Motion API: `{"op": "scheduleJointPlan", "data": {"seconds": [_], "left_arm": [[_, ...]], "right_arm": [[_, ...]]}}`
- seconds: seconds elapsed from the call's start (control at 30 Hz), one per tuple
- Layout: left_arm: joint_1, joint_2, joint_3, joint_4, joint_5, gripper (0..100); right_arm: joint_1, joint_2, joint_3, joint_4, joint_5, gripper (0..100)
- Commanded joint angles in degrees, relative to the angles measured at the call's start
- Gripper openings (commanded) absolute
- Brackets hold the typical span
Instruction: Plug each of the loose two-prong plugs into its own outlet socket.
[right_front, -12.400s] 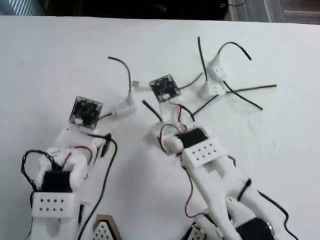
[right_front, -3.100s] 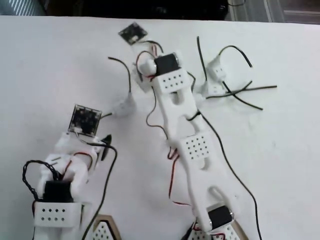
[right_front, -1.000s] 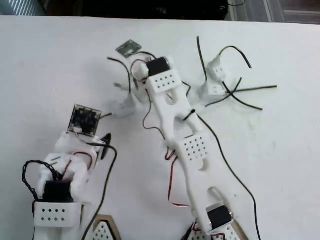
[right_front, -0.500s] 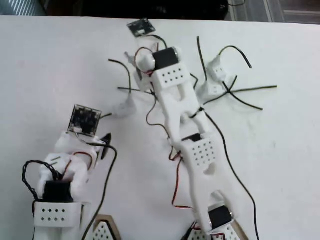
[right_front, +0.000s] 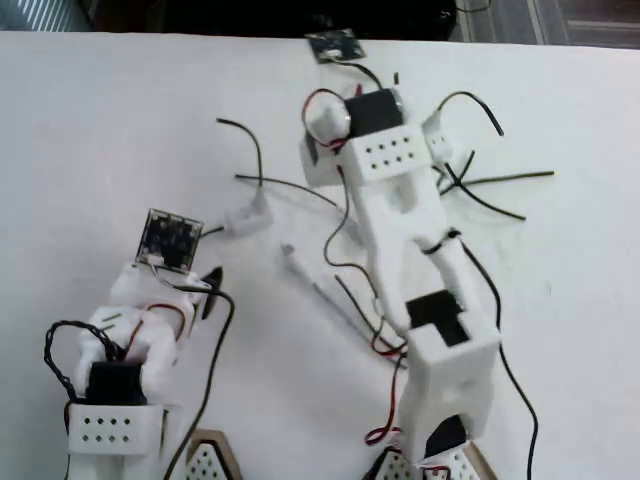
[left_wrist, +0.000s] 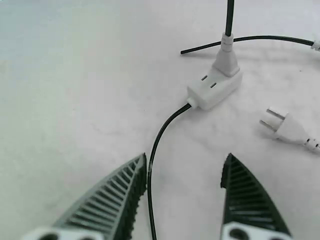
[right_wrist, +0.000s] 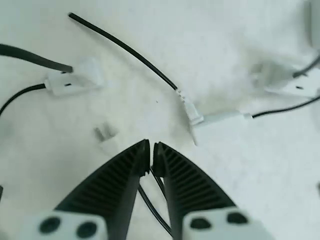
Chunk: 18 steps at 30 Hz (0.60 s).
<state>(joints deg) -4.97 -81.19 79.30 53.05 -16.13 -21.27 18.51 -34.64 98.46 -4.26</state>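
Nearest, on the left, the left gripper (left_wrist: 185, 157) has not stirred. Its jaws stand wide over a black cord (left_wrist: 152, 150) that runs away to the outlet (left_wrist: 215, 89), which already carries one seated plug (left_wrist: 228, 59) and shows free slots on its upper face. The change is just right of that outlet: the loose plug (left_wrist: 284, 128) now lies on the table (right_front: 90, 130), prongs turned roughly toward the outlet, where half a second ago the surface was bare. Its cord trails near and right under the right arm (right_front: 400, 210). That arm has meanwhile lifted and swung right along the far side. The right gripper (right_wrist: 151, 146) hangs above the table just beside the plug, jaws drawn to a sliver with nothing seen between the tips. I judge the plug slipped or was let go, so it is in no socket and needs a fresh grasp. Farther right, a cluster of sockets (right_front: 438, 138) and crossed cords (right_front: 480, 190) crowd the arm, whose far end sits almost at the table's far edge. Open room lies far left and along the right side.
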Motion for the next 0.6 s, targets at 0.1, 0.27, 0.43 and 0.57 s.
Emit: {"op": "scheduleJointPlan", "data": {"seconds": [0.1,0.27,0.43,0.57], "left_arm": [[-0.3,-0.7,-0.2,-1.2,0.1,24],[-0.2,-0.7,-0.2,-1.2,0.1,24],[-0.2,-0.7,-0.2,-1.2,0.1,24],[-0.2,-0.7,-0.1,-1.2,0.1,24]], "right_arm": [[3.7,-13.8,15.3,0.0,4.7,1.7],[1.6,-17.4,25.3,-1.2,5.8,1.8],[-4.5,-16.9,32.6,-7.9,8.3,5.5],[-10.4,-16.9,39.7,-16.5,9.1,16.1]]}}
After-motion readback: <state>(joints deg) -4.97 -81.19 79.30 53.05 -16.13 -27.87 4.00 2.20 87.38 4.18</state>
